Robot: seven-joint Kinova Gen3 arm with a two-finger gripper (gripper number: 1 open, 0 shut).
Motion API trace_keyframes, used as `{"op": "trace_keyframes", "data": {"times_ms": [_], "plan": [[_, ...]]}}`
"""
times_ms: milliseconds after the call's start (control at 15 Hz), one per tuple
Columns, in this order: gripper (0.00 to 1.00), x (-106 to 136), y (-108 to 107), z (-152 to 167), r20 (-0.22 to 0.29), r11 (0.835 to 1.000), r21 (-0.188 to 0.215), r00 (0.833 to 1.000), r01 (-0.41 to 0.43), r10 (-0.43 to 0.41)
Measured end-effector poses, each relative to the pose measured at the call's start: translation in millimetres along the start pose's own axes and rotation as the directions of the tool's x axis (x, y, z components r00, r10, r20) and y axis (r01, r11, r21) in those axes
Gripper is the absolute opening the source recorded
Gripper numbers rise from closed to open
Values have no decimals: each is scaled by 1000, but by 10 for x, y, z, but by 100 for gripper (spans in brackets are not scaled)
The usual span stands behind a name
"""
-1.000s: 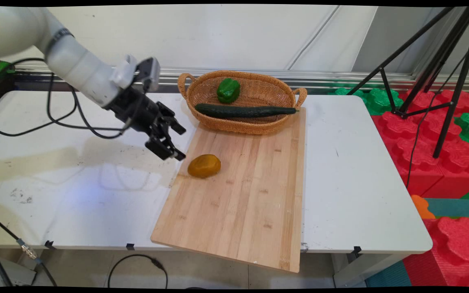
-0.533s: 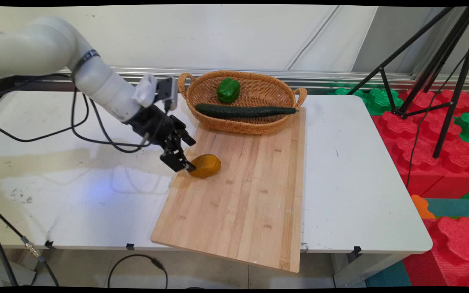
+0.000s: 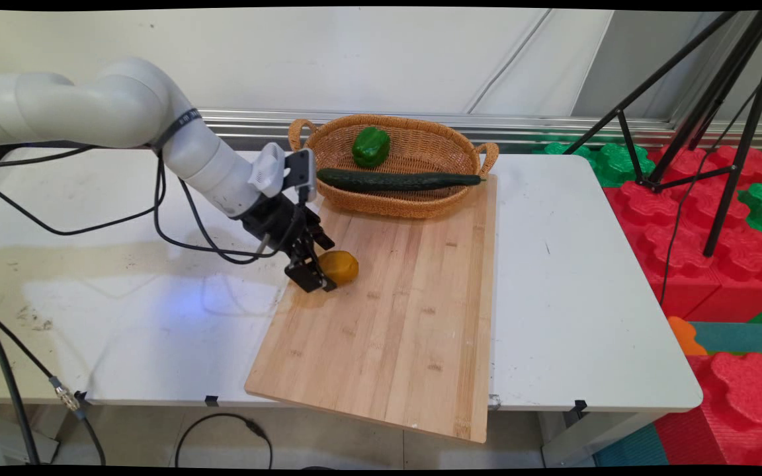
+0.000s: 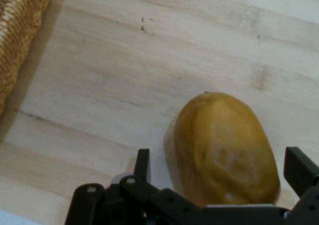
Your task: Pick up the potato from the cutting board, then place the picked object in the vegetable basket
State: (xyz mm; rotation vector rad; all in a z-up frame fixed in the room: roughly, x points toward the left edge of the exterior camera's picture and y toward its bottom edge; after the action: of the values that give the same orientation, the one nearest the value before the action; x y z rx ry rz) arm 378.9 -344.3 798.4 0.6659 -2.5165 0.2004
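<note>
While I look for any writing, I find no label or brand that can be read on the things on the table. From the left side the white arm (image 3: 123,125) reaches over the white table (image 3: 586,277), bends at its elbow and slopes down to the right, with black cables (image 3: 176,225) hanging under it. Its black gripper (image 3: 325,266) points down at the near-left part of the wooden cutting board (image 3: 394,317). Its fingers are spread wide, one on each side of a yellow-brown fruit (image 3: 341,266) that looks like a mango and lies on the board. In the hand view the fruit (image 4: 224,147) sits between the two fingers (image 4: 142,165), with a gap on both sides, so the gripper has hold of nothing. At the far end of the board stands a woven basket (image 3: 414,198) with two handles. Inside it lie a long dark cucumber (image 3: 397,179) and a green bell pepper (image 3: 371,146). To the right of the table are red and green foam blocks (image 3: 718,258) and a black tripod (image 3: 718,112)
</note>
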Motion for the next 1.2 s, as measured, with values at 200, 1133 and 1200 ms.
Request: {"op": "trace_keyframes", "data": {"times_ms": [200, 1133, 1200], "plan": [[100, 14, -1, 79, 4, 1000, 2, 1000, -1, 1], [0, 8, 50, -62, -53, 1000, -4, 999, 7, -7], [0, 2, 58, -127, -61, 1000, -8, 998, 4, -5]]}}
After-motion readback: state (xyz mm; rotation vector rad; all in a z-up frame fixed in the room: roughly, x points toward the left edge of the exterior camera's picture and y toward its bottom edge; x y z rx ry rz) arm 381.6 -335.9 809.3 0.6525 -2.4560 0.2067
